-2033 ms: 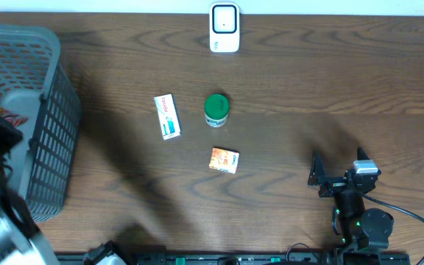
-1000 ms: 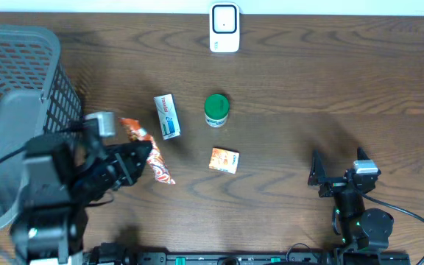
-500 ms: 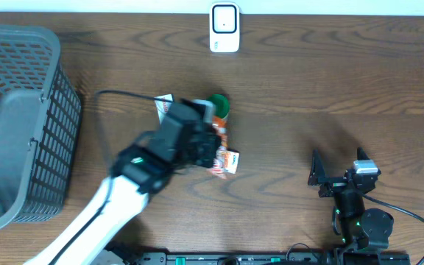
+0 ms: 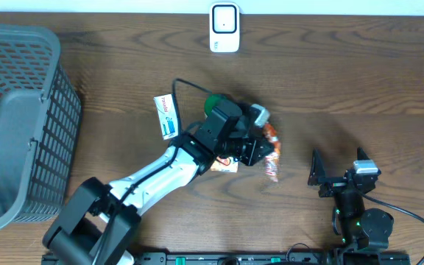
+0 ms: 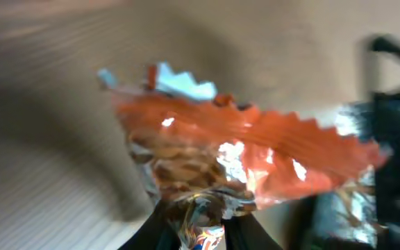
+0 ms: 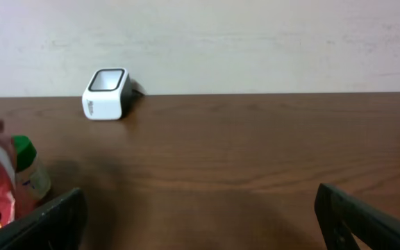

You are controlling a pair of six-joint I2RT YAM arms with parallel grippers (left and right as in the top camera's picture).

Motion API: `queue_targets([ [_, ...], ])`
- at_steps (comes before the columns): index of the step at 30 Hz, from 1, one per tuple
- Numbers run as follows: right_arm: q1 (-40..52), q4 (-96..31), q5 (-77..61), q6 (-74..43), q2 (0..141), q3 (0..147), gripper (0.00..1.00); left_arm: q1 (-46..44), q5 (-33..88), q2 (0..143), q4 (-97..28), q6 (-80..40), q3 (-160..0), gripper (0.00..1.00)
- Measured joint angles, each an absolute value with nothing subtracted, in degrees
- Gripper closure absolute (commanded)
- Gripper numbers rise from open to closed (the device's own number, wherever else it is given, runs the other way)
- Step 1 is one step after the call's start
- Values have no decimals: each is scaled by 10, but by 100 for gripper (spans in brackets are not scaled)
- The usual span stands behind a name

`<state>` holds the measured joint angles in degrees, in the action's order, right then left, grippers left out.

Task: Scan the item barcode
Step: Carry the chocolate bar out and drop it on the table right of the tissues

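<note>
The left gripper grasps the orange packet at frame centre; presenting it to the top-centre scanner is left. The right gripper is released.

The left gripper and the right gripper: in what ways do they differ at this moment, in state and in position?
The left gripper is shut on an orange snack packet; the right gripper is open and holds nothing. The left gripper is out over the middle of the table, beside the green-lidded jar; the right gripper sits near the table's front right edge. Both have dark fingers.
</note>
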<state>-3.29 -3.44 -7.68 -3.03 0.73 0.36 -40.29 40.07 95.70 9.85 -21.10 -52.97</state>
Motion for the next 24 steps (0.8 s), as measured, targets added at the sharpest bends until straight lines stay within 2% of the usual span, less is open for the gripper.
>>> queue_targets([
  [6, -33, -34, -77, -30, 7, 4, 1, -404, 502, 961, 135, -162, -529, 79],
  [17, -33, -34, -77, -30, 7, 4, 1, -403, 547, 978, 138, -34, -529, 79],
  [24, -33, -34, -77, -30, 7, 4, 1, -401, 619, 1034, 141, 36, -529, 79],
])
